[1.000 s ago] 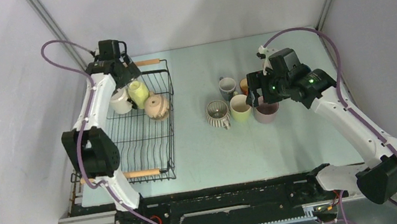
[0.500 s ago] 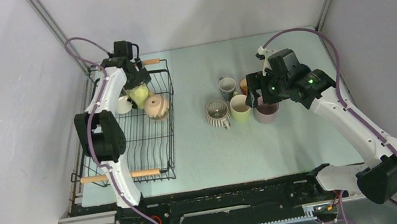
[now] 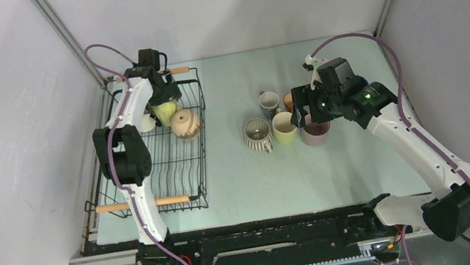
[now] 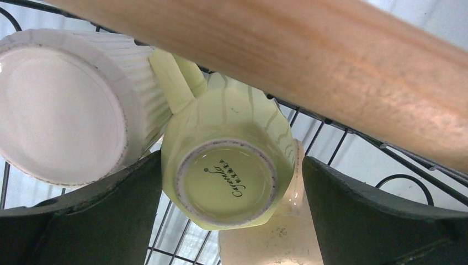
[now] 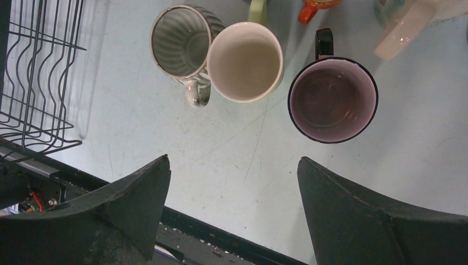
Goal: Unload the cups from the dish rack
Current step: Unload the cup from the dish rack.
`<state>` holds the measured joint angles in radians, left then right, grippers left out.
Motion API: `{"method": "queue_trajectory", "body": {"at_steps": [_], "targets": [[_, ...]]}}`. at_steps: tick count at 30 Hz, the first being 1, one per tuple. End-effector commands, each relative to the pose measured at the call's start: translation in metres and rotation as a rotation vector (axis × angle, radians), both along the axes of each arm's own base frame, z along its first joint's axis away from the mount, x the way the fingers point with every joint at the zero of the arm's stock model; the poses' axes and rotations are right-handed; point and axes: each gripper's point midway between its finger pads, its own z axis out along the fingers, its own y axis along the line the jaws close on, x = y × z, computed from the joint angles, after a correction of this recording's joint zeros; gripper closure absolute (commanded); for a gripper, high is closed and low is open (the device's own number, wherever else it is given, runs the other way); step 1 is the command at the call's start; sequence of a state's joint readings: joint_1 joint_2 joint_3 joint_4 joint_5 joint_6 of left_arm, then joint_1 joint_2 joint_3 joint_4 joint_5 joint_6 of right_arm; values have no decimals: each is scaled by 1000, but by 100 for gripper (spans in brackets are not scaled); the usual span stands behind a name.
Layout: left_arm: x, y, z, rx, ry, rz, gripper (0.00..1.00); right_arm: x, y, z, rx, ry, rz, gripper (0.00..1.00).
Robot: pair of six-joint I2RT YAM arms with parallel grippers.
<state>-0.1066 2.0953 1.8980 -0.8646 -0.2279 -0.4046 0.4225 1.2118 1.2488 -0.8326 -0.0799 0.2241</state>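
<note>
While its jaws stand wide apart, clamping nothing, the left gripper point(image 4: 232, 160) straddles an upturned yellow-green cup point(image 4: 226, 185) at the far end of the dish rack point(image 3: 201, 154), crowded by a ribbed cream cup point(image 4: 60, 105) right against it, a tan cup point(image 4: 270, 245) just beside and the rack's wooden handle point(image 4: 309, 61) crossing close above. Its arm climbs the rack's left side, elbow high, wrist bent down. Well right of the rack the right gripper point(image 5: 233, 161) hangs open and empty over a ribbed grey cup point(image 5: 185, 41), a plain pale cup point(image 5: 245, 61) and a dark-rimmed cup point(image 5: 333, 99) upright on the table point(image 5: 221, 143), arm stretched forward from its base.
</note>
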Motion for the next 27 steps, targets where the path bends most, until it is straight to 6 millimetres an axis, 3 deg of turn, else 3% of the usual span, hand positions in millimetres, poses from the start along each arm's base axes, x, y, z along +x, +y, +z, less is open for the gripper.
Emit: {"method": "queue_trajectory", "body": {"at_steps": [1, 11, 19, 27], "targets": [[13, -4, 10, 10, -34, -39, 0, 3, 2, 4, 0, -30, 8, 9], [13, 6, 1, 74, -32, -5, 10, 3, 3, 3, 1, -34, 12, 8], [3, 6, 1, 95, -51, 7, 26, 3, 3, 3, 3, -36, 13, 8], [-16, 7, 15, 88, -72, 13, 34, 1, 4, 3, 1, -35, 16, 8]]}}
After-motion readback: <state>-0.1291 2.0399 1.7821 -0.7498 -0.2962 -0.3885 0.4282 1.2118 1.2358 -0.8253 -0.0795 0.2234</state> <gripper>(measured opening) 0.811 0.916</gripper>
